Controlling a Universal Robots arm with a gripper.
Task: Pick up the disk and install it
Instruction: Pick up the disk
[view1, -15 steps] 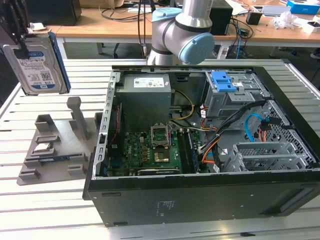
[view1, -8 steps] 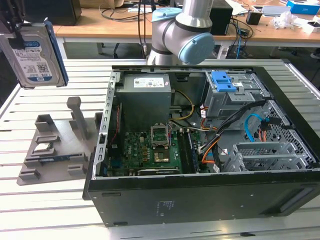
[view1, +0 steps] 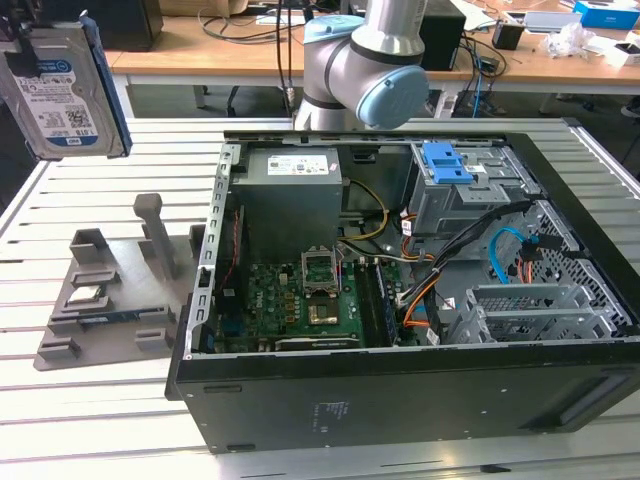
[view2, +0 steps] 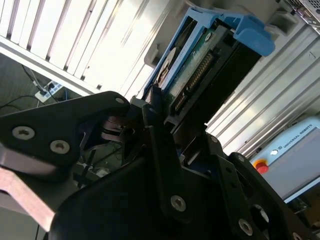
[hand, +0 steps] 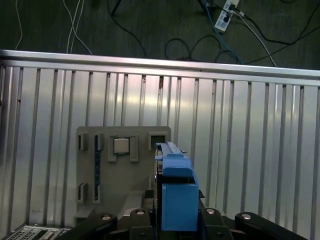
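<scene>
In the exterior view the disk (view1: 62, 95) hangs high at that view's far left with open air all round. It is well apart from the open computer case (view1: 400, 400), which sits on the slatted metal table (view1: 100, 420). The arm (view1: 370, 60) rises behind the case. In the second wrist view the gripper (view2: 159, 112) is clamped on the disk's end. In the first wrist view the disk stands edge-on over a grey holder (hand: 120, 170), with cables (hand: 220, 25) on the floor past the table's edge.
</scene>
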